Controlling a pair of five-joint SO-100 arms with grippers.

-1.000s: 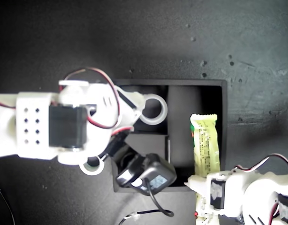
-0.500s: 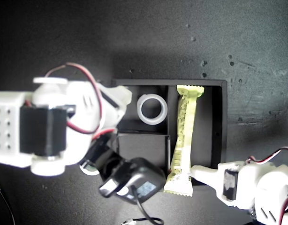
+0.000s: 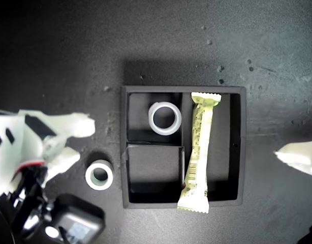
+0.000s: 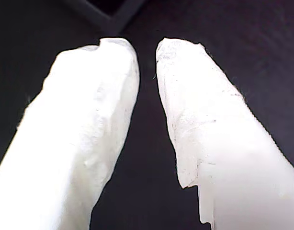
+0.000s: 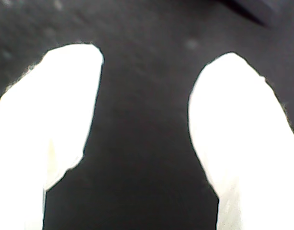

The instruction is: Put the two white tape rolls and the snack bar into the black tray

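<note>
Tray [image 3: 236,147] work two-thirds done.
Both arms have pulled back, jaws parted and empty: snack bar [image 3: 197,152] and plain roll [image 3: 164,118] now inside, greenish-core roll [image 3: 99,175] lower left outside on surface.

The arm [image 3: 34,147] beside the black tray [image 3: 124,152] is cut off by the frame edge. Across the tray, only a white tip [image 3: 298,156] shows; which gripper it belongs to cannot be told. Wrapper print on the snack bar [image 3: 197,147] is illegible.
</note>
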